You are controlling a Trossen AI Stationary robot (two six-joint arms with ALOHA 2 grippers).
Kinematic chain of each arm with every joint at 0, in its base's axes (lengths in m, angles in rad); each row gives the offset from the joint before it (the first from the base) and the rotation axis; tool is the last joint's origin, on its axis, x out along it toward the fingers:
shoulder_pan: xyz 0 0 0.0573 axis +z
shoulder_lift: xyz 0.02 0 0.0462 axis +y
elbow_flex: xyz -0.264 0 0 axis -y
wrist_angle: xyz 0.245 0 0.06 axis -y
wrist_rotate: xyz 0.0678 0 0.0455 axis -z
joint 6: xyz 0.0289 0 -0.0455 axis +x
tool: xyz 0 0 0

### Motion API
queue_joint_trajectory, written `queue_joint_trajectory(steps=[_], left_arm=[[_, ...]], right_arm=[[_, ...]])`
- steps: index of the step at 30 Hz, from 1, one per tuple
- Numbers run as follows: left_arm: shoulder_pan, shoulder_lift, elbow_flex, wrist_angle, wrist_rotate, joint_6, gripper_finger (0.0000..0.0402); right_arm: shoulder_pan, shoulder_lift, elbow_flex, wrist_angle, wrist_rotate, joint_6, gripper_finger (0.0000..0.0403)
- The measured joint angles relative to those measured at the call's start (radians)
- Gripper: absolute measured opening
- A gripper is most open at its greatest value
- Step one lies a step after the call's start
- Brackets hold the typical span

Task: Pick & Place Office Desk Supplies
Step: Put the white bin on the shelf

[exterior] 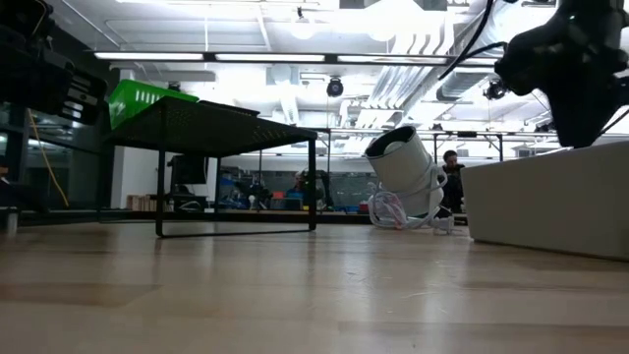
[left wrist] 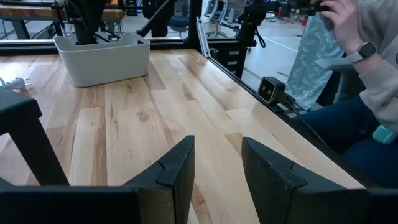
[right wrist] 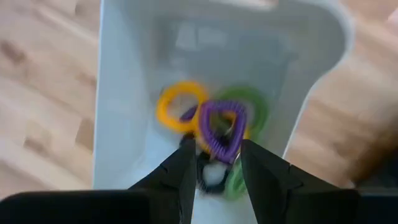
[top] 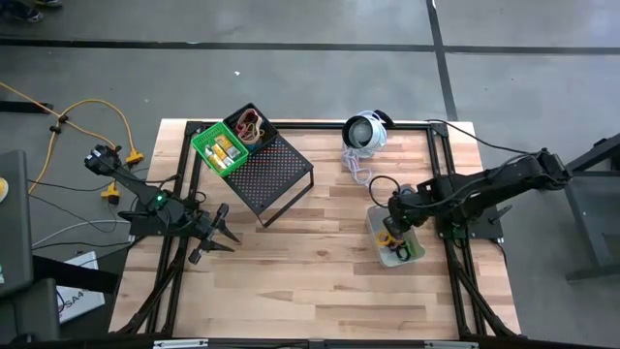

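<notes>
A grey bin (top: pixel 412 254) stands on the table's right half and holds a yellow loop (right wrist: pixel 180 106), a green loop (right wrist: pixel 252 106) and a purple loop (right wrist: pixel 221 127). My right gripper (right wrist: pixel 216 158) points down over this bin, open, and the purple loop shows between its fingertips. The green bin (top: pixel 218 150) with yellow pieces and the black bin (top: pixel 250 126) with loops sit on the black mesh rack (top: pixel 276 174). My left gripper (top: pixel 225 231) waits open at the table's left, nothing between its fingers (left wrist: pixel 180 168). My right gripper comes down from above into the grey bin, one finger (right wrist: pixel 183 165) on either side of the purple loop's lower end (right wrist: pixel 217 146). I cannot tell whether the fingers touch the loop. The loop lies in the bin on the other loops.
A round white-and-black device (top: pixel 365 131) with a coiled cord lies at the far edge, right of the rack. The rack (exterior: pixel 216 123) stands raised on thin legs. Bare wood lies across the table's middle and near side. A seated person (left wrist: pixel 373 50) shows beyond the table's edge.
</notes>
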Motion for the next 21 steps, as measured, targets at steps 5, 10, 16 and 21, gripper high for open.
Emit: queue_joint_trajectory(steps=[5,10,16,21], left_arm=[[0.0,0.0,0.0,0.0,0.0,0.0,0.0128],[0.0,0.0,0.0,0.0,0.0,0.0,0.0128],[0.0,0.0,0.0,0.0,0.0,0.0,0.0128],[0.0,0.0,0.0,0.0,0.001,0.0,0.0128]], right_arm=[[-0.026,0.0,0.0,0.003,0.09,-0.117,0.0114],[-0.069,0.0,0.0,0.016,0.128,-0.42,0.0114],[-0.146,0.0,0.0,0.072,0.17,-0.757,0.0114],[-0.214,0.0,0.0,0.122,0.139,-0.997,0.0114]])
